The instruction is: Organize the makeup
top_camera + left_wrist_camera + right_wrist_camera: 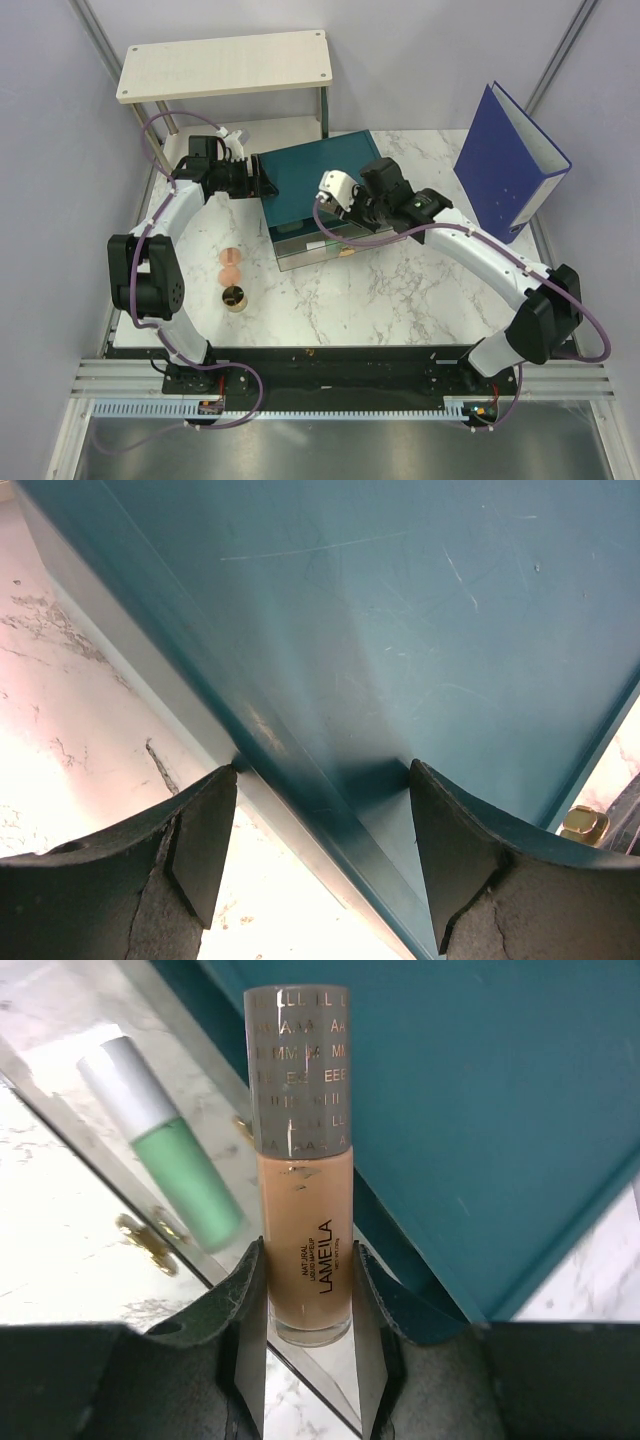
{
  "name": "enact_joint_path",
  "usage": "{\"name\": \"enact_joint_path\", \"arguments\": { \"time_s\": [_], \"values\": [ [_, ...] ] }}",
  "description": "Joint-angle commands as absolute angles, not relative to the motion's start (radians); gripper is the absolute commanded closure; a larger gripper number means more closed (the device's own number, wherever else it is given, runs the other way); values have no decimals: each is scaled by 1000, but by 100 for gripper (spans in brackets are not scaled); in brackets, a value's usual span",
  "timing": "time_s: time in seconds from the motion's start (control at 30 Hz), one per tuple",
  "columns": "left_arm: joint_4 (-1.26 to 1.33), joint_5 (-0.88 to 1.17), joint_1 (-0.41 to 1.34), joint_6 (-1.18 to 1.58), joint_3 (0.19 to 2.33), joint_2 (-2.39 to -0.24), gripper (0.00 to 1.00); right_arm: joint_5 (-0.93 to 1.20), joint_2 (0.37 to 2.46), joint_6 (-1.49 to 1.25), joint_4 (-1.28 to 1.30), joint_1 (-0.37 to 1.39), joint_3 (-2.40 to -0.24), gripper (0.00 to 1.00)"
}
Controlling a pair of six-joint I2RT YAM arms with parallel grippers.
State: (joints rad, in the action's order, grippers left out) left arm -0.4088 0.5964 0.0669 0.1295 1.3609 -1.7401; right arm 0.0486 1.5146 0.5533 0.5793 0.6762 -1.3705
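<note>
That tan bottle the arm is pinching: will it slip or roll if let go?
The tan bottle looks rigid and glossy, so it may slip in the right gripper. Its round body would probably roll if laid down. Tall and narrow, it could tip if stood upright.

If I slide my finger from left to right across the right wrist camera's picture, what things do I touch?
mint-green tube → tan makeup bottle, pinched in the right gripper → teal box
</note>
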Motion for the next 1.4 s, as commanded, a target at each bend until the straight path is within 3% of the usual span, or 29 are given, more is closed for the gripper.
{"name": "enact_joint_path", "arguments": {
  "time_s": [0.0, 0.3, 0.33, 0.43, 0.6, 0.77, 0.97, 1.13, 1.37],
  "values": [
    [-514, 540, 80, 55, 1312, -1776, 24, 239, 1529, 655, 535, 686, -1422, 98],
    [-512, 538, 81, 54, 1313, -1782, 24, 318, 1571, 692, 540, 693, -1408, 89],
    [-512, 538, 81, 54, 1313, -1784, 24, 313, 1584, 672, 540, 693, -1411, 79],
    [-512, 543, 81, 55, 1318, -1786, 24, 287, 1621, 594, 541, 693, -1448, 65],
    [-515, 545, 80, 58, 1322, -1787, 24, 261, 1666, 548, 569, 693, -1506, 56],
    [-518, 545, 80, 60, 1331, -1786, 24, 229, 1677, 537, 561, 695, -1532, 41],
    [-529, 545, 80, 55, 1348, -1795, 24, 154, 1666, 505, 539, 693, -1568, 44],
    [-537, 543, 81, 51, 1359, -1796, 24, 54, 1599, 367, 489, 693, -1577, 80],
    [-538, 541, 81, 51, 1356, -1798, 24, 6, 1464, 122, 486, 692, -1442, 86]
  ]
}}
